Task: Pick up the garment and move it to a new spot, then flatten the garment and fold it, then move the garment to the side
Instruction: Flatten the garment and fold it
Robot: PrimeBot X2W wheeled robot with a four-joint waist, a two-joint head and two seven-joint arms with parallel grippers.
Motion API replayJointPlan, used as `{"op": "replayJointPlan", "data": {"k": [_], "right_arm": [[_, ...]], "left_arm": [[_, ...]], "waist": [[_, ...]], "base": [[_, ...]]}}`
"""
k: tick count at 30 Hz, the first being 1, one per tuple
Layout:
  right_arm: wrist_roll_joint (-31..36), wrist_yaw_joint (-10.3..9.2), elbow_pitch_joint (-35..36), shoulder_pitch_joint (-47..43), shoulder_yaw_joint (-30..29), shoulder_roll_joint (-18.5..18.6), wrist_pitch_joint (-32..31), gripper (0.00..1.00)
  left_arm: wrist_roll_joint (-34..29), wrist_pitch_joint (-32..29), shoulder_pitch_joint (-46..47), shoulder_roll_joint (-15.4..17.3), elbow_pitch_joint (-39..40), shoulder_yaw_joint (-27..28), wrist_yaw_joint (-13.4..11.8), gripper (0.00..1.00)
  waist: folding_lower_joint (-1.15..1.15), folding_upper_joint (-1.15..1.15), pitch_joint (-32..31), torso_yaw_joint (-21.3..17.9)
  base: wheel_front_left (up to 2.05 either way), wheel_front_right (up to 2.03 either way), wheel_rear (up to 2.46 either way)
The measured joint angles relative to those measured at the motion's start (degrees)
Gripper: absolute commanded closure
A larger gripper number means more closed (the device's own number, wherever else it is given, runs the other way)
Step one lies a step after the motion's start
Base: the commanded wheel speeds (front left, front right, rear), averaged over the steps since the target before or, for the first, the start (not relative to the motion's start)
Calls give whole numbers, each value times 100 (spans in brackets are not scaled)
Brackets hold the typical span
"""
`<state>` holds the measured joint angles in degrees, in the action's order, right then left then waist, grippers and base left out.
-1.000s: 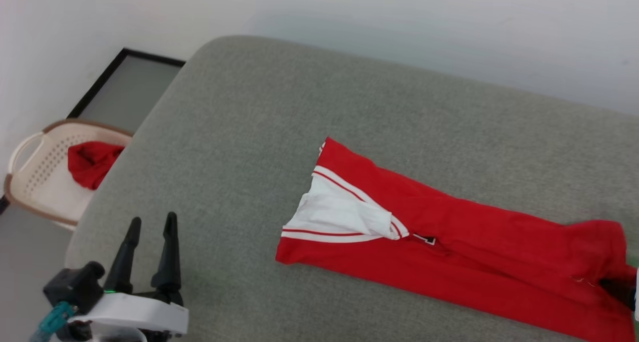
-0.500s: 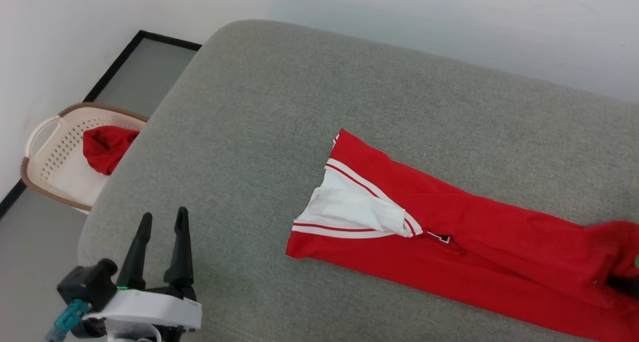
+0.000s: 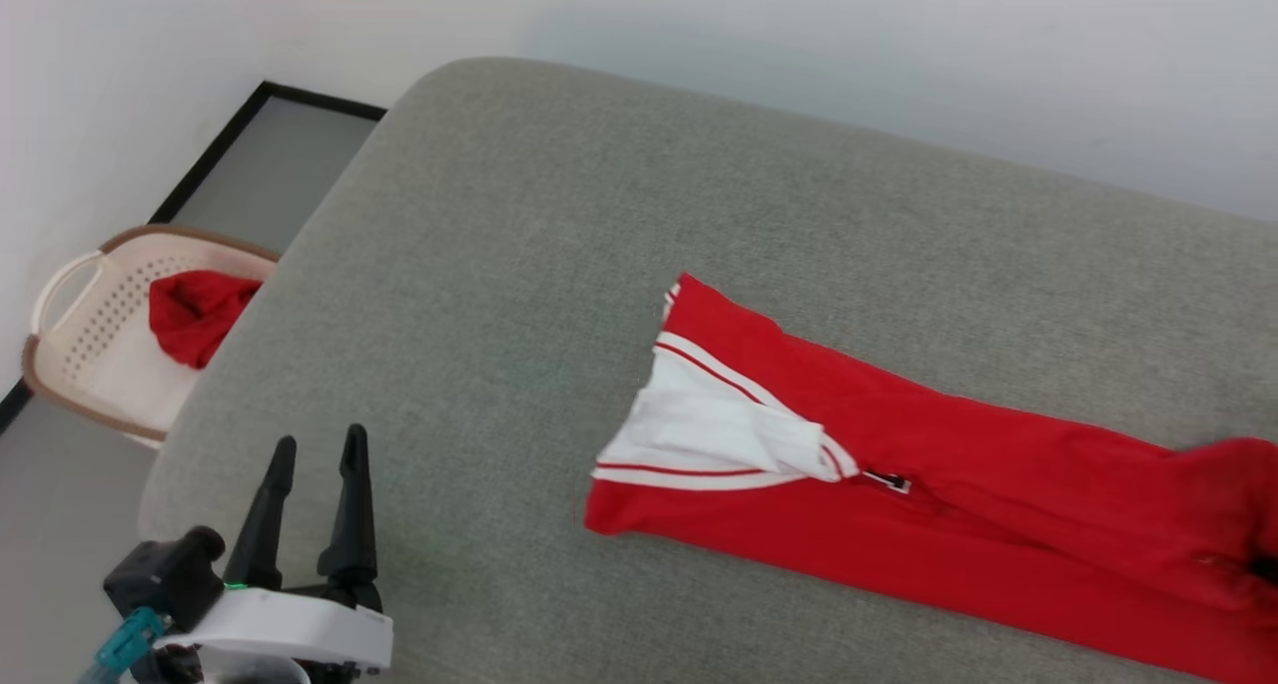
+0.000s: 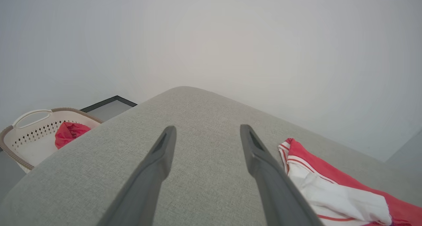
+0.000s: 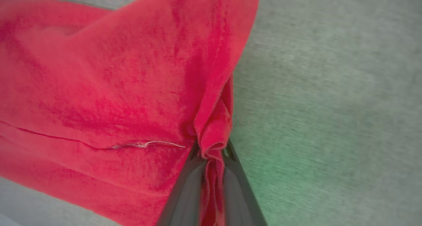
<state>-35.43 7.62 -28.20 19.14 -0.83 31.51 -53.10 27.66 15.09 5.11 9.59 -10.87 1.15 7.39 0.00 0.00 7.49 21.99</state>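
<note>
1. The garment (image 3: pixel 978 504) lies as a long red band on the grey cushion (image 3: pixel 519 265), with a white sleeve end on top at its left.
2. Right gripper (image 5: pixel 212 150): fingers pinched tight on a bunched fold of the garment's red edge.
3. Left gripper (image 3: pixel 319 439): fingers spread wide and holding nothing, well apart from the garment.
4. Basket (image 3: pixel 70 354) beside the cushion holds what appears to be red cloth (image 3: pixel 195 310).

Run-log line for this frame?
red T-shirt with white sleeve ends: lying on grey fabric cushion | right gripper: jaws shut on shirt edge | left gripper: jaws open, clear
</note>
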Motion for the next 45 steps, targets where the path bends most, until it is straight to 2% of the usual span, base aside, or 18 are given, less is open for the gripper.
{"op": "replayJointPlan", "data": {"k": [10, 15, 21, 25, 32, 38, 45], "right_arm": [[242, -8, -305, 4, -280, 502, 179, 100], [143, -9, -38, 20, -210, 391, 86, 100], [-374, -9, 756, 17, -121, 2, -192, 100], [-593, -10, 1265, 13, -108, -404, -360, 100], [-612, -10, 1855, 28, 215, -1112, -472, 100], [-320, -10, 1748, 322, 474, -1723, -326, 100], [-49, -10, 1263, 657, 736, -2217, -67, 100]], "left_arm": [[-42, 0, -162, 60, -26, -59, 1, 0], [-34, 0, -235, 91, -59, 3, 1, 0], [30, 0, -372, 126, -113, 79, 1, 0], [52, 0, -393, 138, -145, 21, 1, 0], [98, 0, -393, 147, -207, -122, 1, 0], [91, 0, -386, 126, -242, -250, 1, 0], [93, 0, -254, 77, -324, -416, 1, 0]], "waist": [[0, 0, -204, -353], [0, 0, -341, -549], [0, 0, -568, -764], [0, 0, -720, -848], [0, 0, -877, -749], [0, 0, -914, -514], [0, 0, -900, -181]], "base": [[0, 0, 0], [0, 0, 0], [0, 0, 0], [0, 0, 0], [0, 0, 0], [0, 0, 0], [0, 0, 0]]}}
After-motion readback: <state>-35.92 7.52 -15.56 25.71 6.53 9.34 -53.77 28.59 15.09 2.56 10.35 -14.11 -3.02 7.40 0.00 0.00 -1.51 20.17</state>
